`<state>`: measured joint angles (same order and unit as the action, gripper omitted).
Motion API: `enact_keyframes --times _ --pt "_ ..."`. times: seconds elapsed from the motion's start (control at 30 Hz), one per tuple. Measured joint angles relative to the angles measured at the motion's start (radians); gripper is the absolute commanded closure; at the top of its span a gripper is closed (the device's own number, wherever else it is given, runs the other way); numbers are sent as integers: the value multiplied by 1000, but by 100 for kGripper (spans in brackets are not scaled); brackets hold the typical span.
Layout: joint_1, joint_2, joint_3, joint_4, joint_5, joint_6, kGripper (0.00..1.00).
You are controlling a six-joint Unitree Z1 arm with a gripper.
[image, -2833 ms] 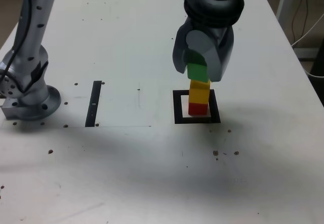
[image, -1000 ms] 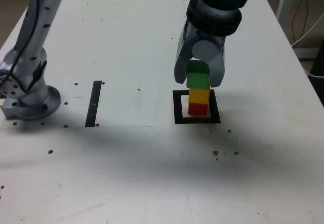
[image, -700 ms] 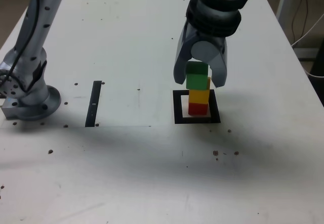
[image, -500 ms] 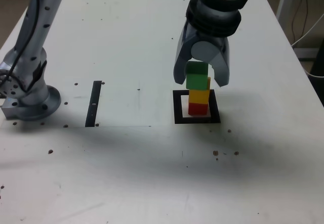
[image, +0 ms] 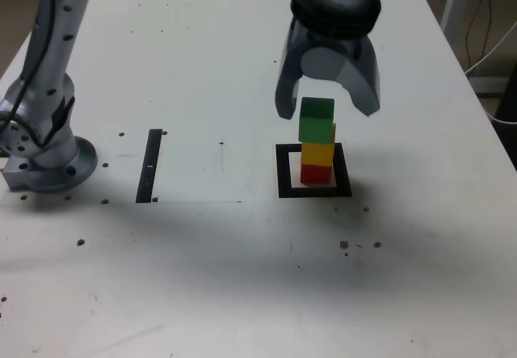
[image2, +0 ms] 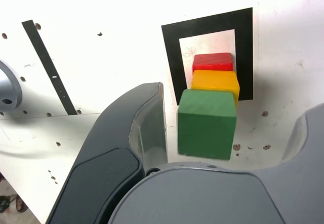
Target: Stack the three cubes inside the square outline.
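The three cubes form one upright stack inside the square outline (image: 283,172): red cube (image: 316,174) at the bottom, yellow cube (image: 317,153) on it, green cube (image: 317,120) on top. My gripper (image: 326,109) hangs just above the stack. It is open, its fingers spread wide on either side of the green cube and clear of it. The wrist view looks down on the green cube (image2: 206,124), the yellow cube (image2: 215,80) and the red cube (image2: 212,61) over the outline (image2: 172,57). One grey finger (image2: 136,133) stands apart from the green cube.
A thin black strip (image: 149,166) lies on the white table toward the exterior view's left. The arm's grey base (image: 40,148) stands at the exterior view's left edge. Small dark specks (image: 355,245) dot the tabletop in front of the outline.
The jaws have spread apart and let go of the green cube, which stays on the yellow one. The gripper has risen a little above the stack.
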<state>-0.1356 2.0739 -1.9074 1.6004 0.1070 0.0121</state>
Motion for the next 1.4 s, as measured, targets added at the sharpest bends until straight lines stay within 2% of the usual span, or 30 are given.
enact_keyframes --times 0.3,0.6,0.8,1.03,1.4 --pt "11 -99 62 8 9 -8 0" --pt "22 -153 131 7 9 -13 0" --pt "38 -243 287 -12 9 -31 0" --pt "68 -365 517 -95 2 -49 0" --pt "84 -465 864 -279 -38 -60 0"
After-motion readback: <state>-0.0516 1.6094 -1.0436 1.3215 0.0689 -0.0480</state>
